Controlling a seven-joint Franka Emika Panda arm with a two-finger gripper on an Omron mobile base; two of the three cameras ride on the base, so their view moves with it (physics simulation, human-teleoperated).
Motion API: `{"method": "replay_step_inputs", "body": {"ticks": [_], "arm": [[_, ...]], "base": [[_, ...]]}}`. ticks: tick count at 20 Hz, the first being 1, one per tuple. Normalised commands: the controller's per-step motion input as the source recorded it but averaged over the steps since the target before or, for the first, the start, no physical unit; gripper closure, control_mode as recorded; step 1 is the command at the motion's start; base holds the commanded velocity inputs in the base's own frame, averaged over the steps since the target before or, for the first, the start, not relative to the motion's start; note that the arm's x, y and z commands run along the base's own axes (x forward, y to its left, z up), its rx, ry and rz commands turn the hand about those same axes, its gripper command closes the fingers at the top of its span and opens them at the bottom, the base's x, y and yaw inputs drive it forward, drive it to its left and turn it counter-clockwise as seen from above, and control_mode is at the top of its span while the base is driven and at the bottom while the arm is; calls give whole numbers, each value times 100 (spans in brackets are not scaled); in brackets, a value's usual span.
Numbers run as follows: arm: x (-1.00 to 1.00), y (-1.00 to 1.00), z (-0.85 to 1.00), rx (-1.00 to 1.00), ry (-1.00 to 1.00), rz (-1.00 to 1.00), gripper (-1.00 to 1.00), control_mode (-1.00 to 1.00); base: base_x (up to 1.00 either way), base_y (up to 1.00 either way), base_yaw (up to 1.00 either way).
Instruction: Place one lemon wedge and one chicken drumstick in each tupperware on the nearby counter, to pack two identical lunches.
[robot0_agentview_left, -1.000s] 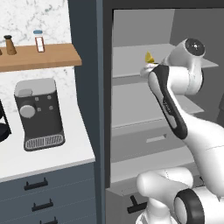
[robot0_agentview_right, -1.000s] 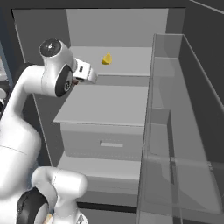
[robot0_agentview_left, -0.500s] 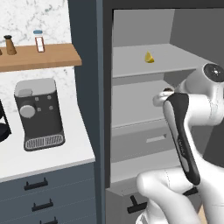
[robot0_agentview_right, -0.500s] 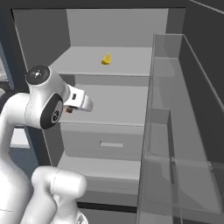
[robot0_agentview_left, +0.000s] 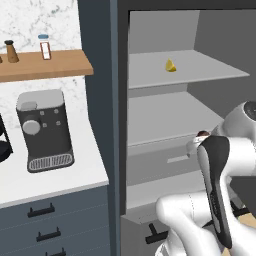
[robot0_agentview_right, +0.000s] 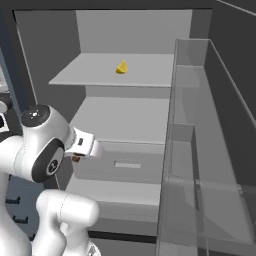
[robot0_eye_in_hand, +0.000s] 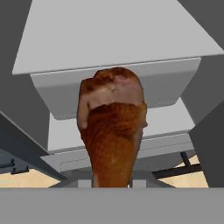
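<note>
I have the golden orange-brown lumpy chicken drumstick (robot0_eye_in_hand: 113, 127) pinched in the pincer (robot0_agentview_right: 76, 158), which is pressed together on its narrow end; in the hand view the meat rises straight up from the bottom edge, its knobbly head toward the grey drawer front (robot0_eye_in_hand: 118, 89) of the open fridge. From the right base view the pincer sits low and to the left, in front of the fridge's lower drawer (robot0_agentview_right: 125, 165), with only a small dark-red bit of the drumstick peeking under the white wrist. In the left base view I can just make out the same reddish bit (robot0_agentview_left: 203, 133) at the top of the forearm.

Far back on the upper grey fridge shelf (robot0_agentview_left: 200, 67) lies the small yellow pointed lemon wedge (robot0_agentview_left: 170, 65), well apart from the arm. The white surface (robot0_agentview_left: 55, 175) on the left carries a dark grey coffee machine (robot0_agentview_left: 43, 130); above it a wooden wall shelf (robot0_agentview_left: 45, 65) holds two small shakers.

I judge the step in hand to be the carry: the drumstick is out of the fridge and needs to reach one of the trays. I cannot see either tupperware from here, so the next move calls for swinging the arm clear of the tall dark fridge wall (robot0_agentview_left: 97, 100) and bringing the base round toward the surface until a tray comes into sight, keeping the grip tight on that narrow end so the heavy head does not pivot loose.
</note>
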Motion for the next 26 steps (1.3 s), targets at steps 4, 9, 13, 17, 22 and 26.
{"method": "replay_step_inputs", "body": {"ticks": [4,9,13,17,22,26], "arm": [[-20,0,-28,0,3,0,100,-100],[-3,0,-4,0,0,0,100,-100],[-31,0,-1,0,0,0,100,-100],[-35,10,-5,0,-2,0,100,100],[0,0,0,0,0,0,100,100],[0,0,0,0,0,0,100,100]], "base": [[0,0,0],[0,0,0],[0,0,0],[-43,18,1],[-97,82,13],[-86,100,22]]}}
